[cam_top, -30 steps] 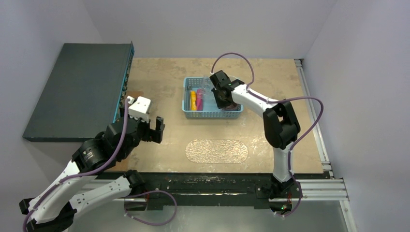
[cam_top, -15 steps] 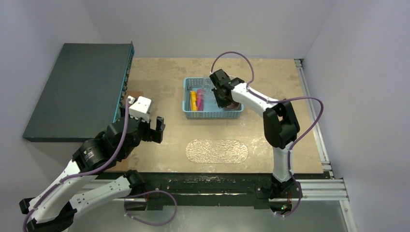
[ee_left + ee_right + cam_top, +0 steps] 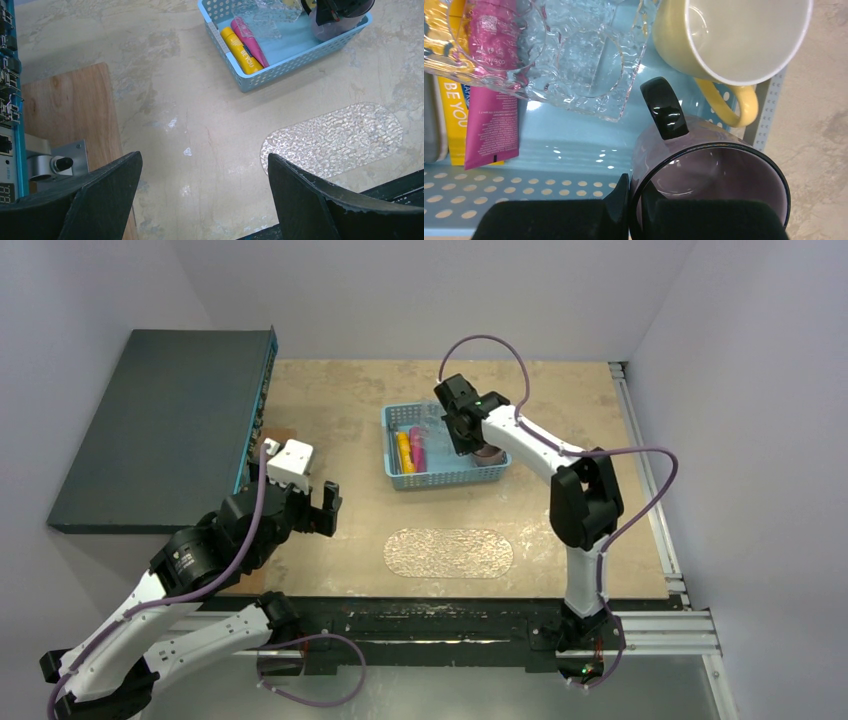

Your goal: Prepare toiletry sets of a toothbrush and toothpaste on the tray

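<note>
Over the beige table (image 3: 330,400), right end effector (image 3: 633,197) pinches purple mug (image 3: 709,175) by its rim

Item 1, pink tube (image 3: 250,41): I see it lying flat in the blue basket (image 3: 300,57), touching item 2.
Item 2, yellow tube (image 3: 241,50): flat, printed side up.
Item 3, pale thin strip (image 3: 214,31): lies along the basket wall beside the yellow tube; I cannot tell whether it is a toothbrush.
Item 4, tray (image 3: 335,140): clear, oblong, crinkled, flat on the table (image 3: 200,100), well apart from the basket.
</note>
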